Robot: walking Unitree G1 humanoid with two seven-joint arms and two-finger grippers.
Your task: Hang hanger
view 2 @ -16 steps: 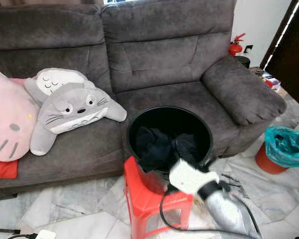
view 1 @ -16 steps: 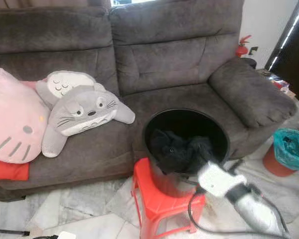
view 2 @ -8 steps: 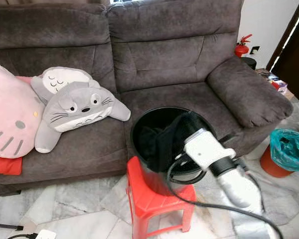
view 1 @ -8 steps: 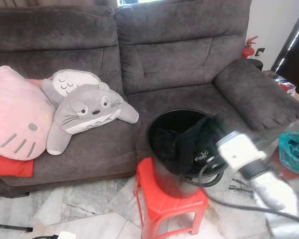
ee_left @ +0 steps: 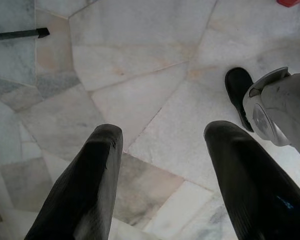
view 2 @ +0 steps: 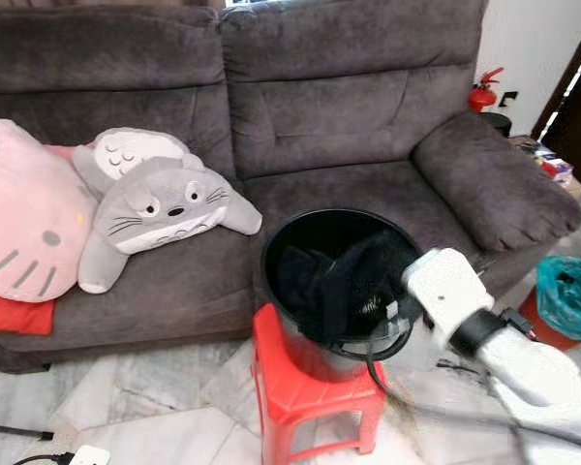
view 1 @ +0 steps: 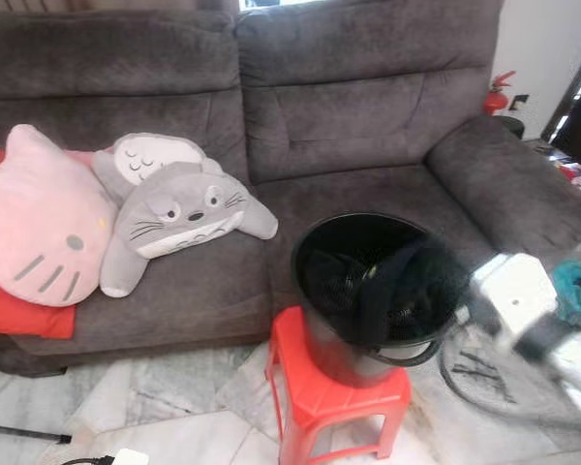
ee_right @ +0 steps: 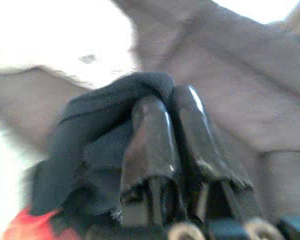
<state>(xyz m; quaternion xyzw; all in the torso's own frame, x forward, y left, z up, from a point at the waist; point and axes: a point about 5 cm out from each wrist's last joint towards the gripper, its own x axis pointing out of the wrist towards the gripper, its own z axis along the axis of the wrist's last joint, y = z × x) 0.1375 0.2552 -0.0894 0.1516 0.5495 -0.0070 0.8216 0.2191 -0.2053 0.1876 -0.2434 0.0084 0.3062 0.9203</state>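
Observation:
A black bucket (view 2: 276,254) stands on a red plastic stool (view 2: 300,387) in front of the grey sofa (view 2: 349,107). Black cloth (view 2: 349,281) lies in the bucket, and part of it is drawn up toward the near right rim. My right gripper (ee_right: 172,100) is shut on a fold of this black cloth (ee_right: 90,125); its white wrist (view 2: 445,289) hovers just right of the bucket. No hanger is visible. My left gripper (ee_left: 162,135) hangs open over the marble floor, holding nothing.
On the sofa's left seat lie a grey plush toy (view 2: 160,208) and a pink cat cushion (view 2: 24,228). A teal-lined bin (view 2: 566,295) stands on the floor at the right. A black cable (view 2: 397,373) loops beside the stool. My foot (ee_left: 237,87) rests on the tiles.
My right arm has risen from low beside the bucket and drawn back to the right, pulling black cloth up from inside. The head camera has shifted slightly.

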